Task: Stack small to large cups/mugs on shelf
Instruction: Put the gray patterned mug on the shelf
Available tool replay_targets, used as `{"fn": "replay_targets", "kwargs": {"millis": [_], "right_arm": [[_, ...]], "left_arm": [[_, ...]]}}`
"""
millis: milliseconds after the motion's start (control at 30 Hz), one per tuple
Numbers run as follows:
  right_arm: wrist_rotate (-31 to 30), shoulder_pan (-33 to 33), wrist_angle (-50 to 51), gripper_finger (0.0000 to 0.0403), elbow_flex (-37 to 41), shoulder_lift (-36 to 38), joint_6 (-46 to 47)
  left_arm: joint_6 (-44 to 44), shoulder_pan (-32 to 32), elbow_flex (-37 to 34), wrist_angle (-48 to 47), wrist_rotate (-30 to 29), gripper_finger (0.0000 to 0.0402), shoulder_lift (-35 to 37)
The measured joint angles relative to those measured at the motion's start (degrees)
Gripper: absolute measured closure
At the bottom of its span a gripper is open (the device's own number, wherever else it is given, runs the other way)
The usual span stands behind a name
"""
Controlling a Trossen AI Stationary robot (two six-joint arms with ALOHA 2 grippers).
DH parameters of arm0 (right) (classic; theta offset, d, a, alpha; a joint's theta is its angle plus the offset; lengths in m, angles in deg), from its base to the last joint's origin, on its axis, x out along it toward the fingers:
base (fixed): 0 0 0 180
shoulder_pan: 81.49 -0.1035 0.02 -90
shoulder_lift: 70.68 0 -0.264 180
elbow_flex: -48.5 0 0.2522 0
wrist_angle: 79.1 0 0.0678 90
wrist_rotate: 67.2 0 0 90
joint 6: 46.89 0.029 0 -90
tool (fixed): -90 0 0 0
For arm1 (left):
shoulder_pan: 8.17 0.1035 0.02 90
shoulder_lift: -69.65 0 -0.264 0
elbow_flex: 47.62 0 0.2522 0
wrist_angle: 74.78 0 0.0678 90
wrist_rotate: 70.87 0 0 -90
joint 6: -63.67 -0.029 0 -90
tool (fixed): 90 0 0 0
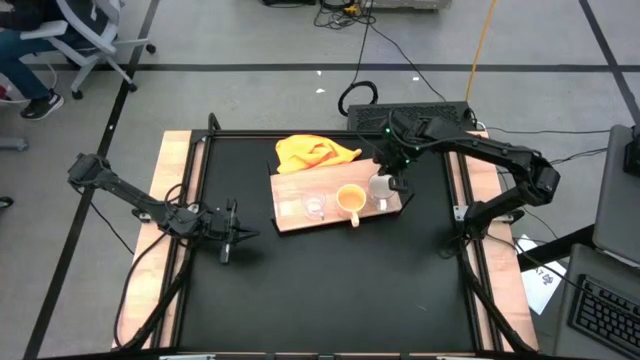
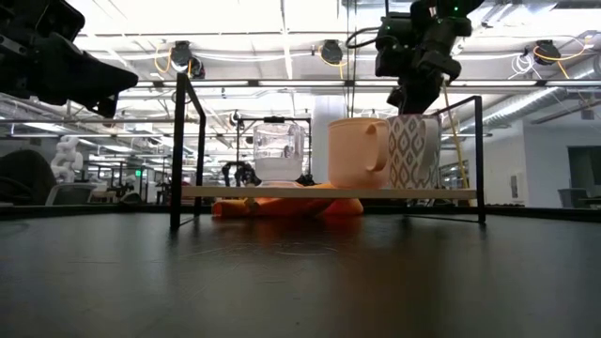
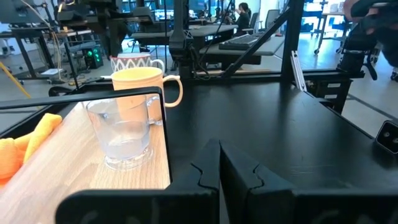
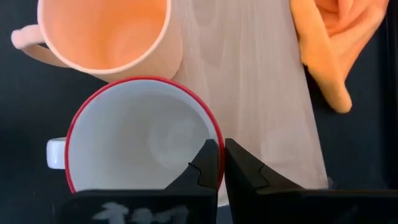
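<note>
The black tabletop (image 1: 330, 280) carries everything. Near its middle, toward twelve o'clock in the high view, lies the light wooden shelf board (image 1: 296, 186), slightly skewed. A crumpled yellow cloth (image 1: 312, 152) touches the board's edge at about eleven o'clock.

On the board three vessels stand upright in a row. At the three o'clock end is the white mug (image 1: 379, 186), grey-patterned on the outside with a red rim (image 4: 140, 81) and a handle. Just beside it, toward nine o'clock, is the yellow-orange mug (image 1: 351, 199); in the right wrist view the two nearly touch. Farther toward nine o'clock, apart from them, is the small clear glass cup (image 1: 314, 205), seen up close in the left wrist view (image 3: 124, 134).

The right end effector (image 1: 397, 181) hangs directly above the white mug's rim, its fingers (image 4: 208, 163) closed on it, one inside and one outside. The left end effector (image 1: 234, 236) waits well apart at nine o'clock of the board, fingers (image 3: 210, 171) closed together and empty.
</note>
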Motion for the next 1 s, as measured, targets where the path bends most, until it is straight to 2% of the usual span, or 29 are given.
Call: {"fn": "replay_targets", "kwargs": {"millis": [400, 867, 1000], "right_arm": [[0.99, 0.38, -0.37, 0.0403, -0.23, -4.11, -0.86], [1.30, 0.34, -0.77, 0.0400, -0.03, -4.30, 0.64], [1.32, 0.34, -0.70, 0.0386, 0.00, -4.34, 0.67]], "left_arm": [[-0.06, 0.00, 0.00, -0.59, 0.02, 0.0396, 0.00], [1.12, 0.00, 0.00, -1.49, 0.09, 0.0396, 0.00], [1.25, 0.00, 0.00, -1.55, 0.09, 0.0396, 0.00]]}}
